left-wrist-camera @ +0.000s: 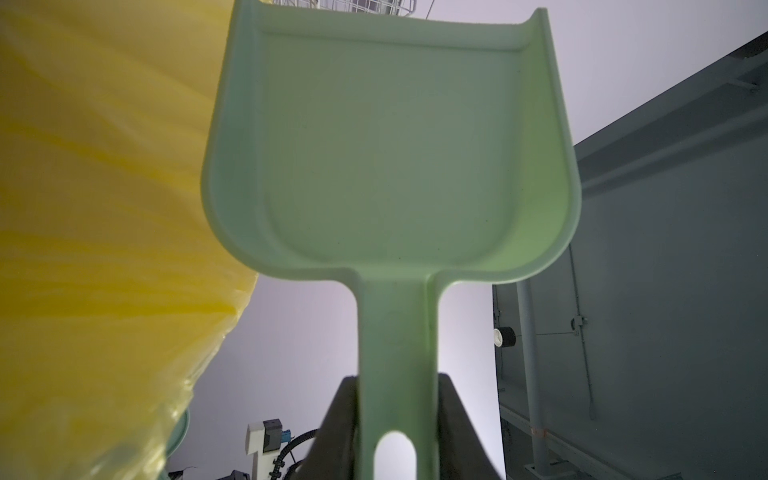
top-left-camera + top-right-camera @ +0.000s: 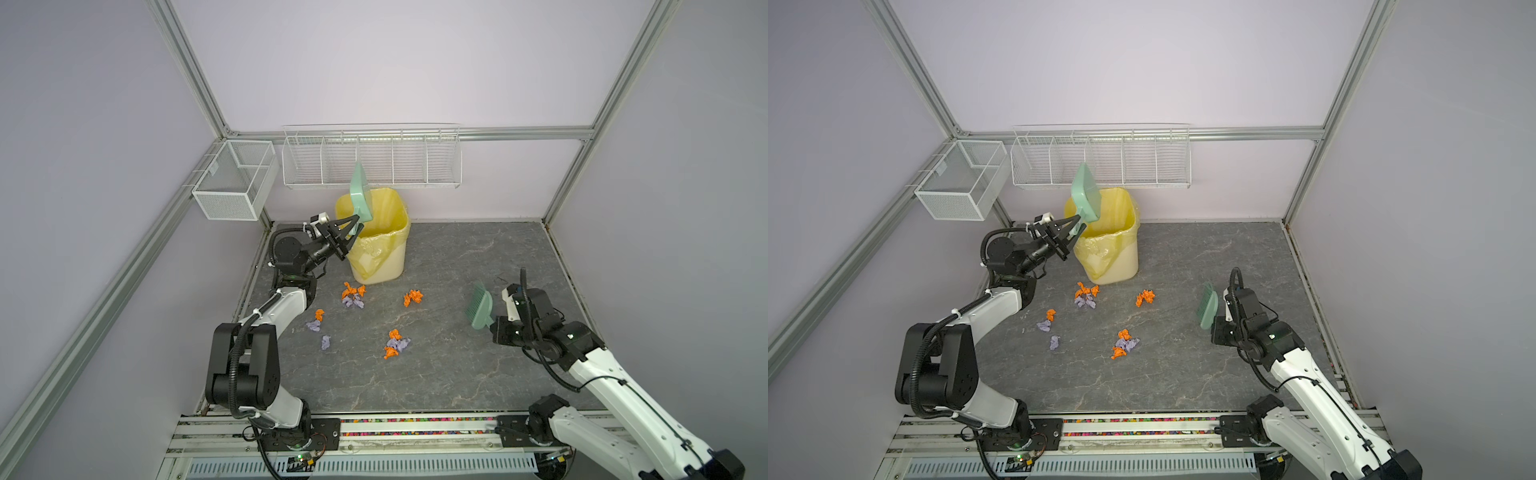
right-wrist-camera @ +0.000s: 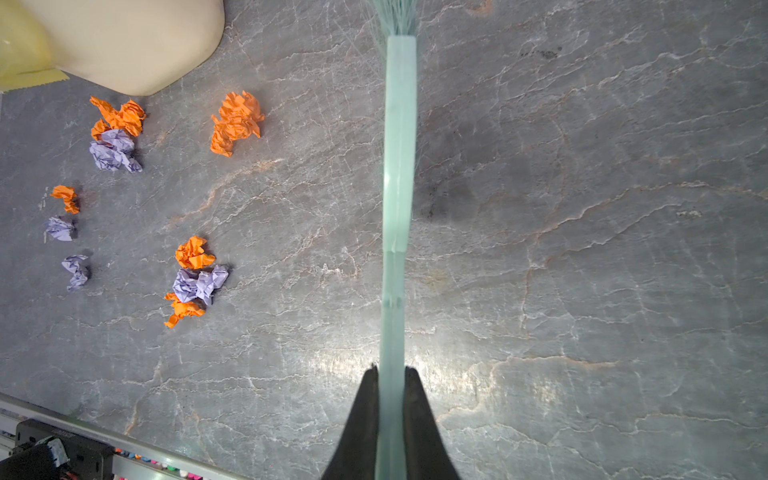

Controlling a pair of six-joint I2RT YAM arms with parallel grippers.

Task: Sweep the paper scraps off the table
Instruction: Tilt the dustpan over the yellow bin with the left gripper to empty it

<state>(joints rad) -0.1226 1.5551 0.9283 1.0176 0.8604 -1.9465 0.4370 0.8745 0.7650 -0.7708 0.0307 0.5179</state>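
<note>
- Holding the dustpan [image 2: 360, 195] by its flat handle, the left gripper [image 2: 356, 225] has its jaws drawn narrow. The left wrist view shows dark fingers [image 1: 455, 415] on either side of the handle.
- The dustpan stands on end at the left rim of the bin [image 2: 390, 262]. Its pan is bare in the left wrist view.
- The right gripper [image 3: 392, 372] is pinched tight on the thin handle of the brush [image 3: 399, 166]. The brush is on the right side of the table [image 2: 449, 374], well apart from any paper. I cannot tell whether the bristles touch the slab.
- The paper scraps [image 2: 353, 296], about ten orange and lilac wads, all lie on the table left of centre. One bunch is just in front of the bin, with a single orange one to its right. Three small ones lie further left, and another bunch is nearer the front edge.
- Handling, as a guess: the scraps are very light, soft and crumpled, so they will likely skitter or roll ahead of the bristles. Springy folds may hop the pan lip.
- There is no need to pinch the paper; push it with low bristles into a pan laid flat.
- Both tools look like stiff, smooth plastic. The handles are the right place to grip, though they could twist in the jaws.
- The bin has a yellow liner [image 2: 365, 253]. No scraps show in the part of the inside that is visible, and the bottom is hidden.
- The wire rack [image 2: 411, 162] and mesh basket [image 2: 226, 199] are on the wall, with nothing seen inside either.
</note>
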